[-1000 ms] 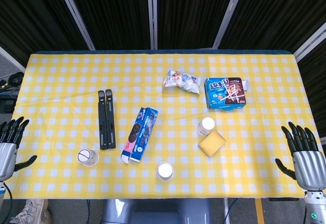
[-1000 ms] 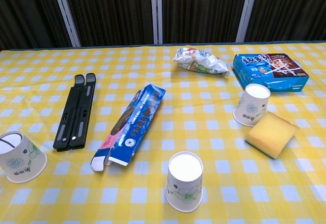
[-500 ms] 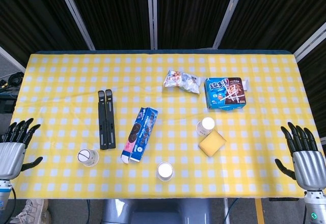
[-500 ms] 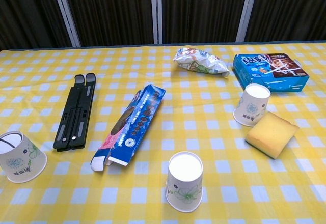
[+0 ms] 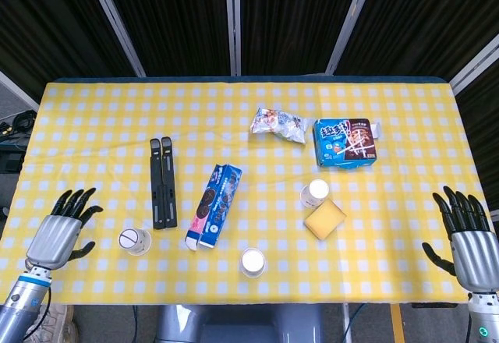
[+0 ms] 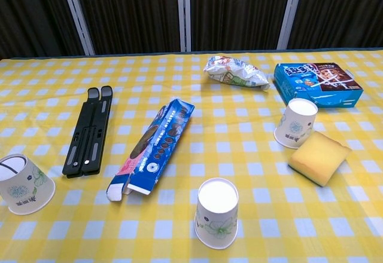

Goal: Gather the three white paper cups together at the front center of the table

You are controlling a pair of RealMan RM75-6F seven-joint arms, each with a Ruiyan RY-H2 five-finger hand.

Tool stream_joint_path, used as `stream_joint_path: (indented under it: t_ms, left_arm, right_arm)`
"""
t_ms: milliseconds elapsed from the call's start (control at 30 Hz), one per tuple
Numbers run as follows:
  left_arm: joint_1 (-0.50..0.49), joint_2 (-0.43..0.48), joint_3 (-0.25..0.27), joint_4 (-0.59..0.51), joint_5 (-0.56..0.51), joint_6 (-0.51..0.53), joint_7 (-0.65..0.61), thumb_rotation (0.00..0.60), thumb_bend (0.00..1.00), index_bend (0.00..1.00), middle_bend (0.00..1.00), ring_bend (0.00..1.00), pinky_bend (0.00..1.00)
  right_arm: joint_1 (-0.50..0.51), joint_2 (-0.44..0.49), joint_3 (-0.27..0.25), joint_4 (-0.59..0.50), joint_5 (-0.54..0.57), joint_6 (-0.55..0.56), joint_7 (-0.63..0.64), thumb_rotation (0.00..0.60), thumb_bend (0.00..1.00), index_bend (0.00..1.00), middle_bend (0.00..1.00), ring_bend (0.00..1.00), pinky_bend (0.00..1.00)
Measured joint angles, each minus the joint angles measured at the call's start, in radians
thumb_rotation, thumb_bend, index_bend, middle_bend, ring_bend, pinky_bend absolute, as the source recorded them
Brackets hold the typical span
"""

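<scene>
Reach step: left robot hand (image 5: 61, 232), fingers spread and empty, sits just left of the left cup (image 5: 134, 241); next, close on it. Right robot hand (image 5: 470, 238) open, idle

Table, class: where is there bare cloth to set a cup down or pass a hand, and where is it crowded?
Free: the back strip behind the black stand and snack bag; the front right, right of the sponge; the front gap between the left cup and middle cup. Crowded: the right cup touches the sponge, near the blue box.
</scene>
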Motion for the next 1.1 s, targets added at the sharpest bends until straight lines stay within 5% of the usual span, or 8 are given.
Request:
stream_joint_path:
  t_ms: [467,733,1100]
  left_arm:
    - [-0.074,-0.095,-0.002,-0.029,-0.05,-0.121,0.119,0.6,0.24,0.24,0.0,0.0,0.0]
    - [-0.095,-0.114,-0.002,-0.056,-0.084,-0.146,0.168,0.6,0.35,0.45,0.0,0.0,0.0]
    - [-0.1,-0.099,0.001,-0.098,-0.061,-0.12,0.16,0.6,0.35,0.47,0.0,0.0,0.0]
  right_arm:
    - [-0.003,0.006,0.003,-0.001,0.001,0.008,0.013,0.6,0.12,0.07,0.0,0.0,0.0]
    - [-0.005,0.009,0.004,-0.001,0.001,0.01,0.02,0.6,0.12,0.07,0.0,0.0,0.0]
    - [-0.007,0.011,0.005,-0.004,0.0,0.014,0.023,0.6,0.12,0.07,0.0,0.0,0.0]
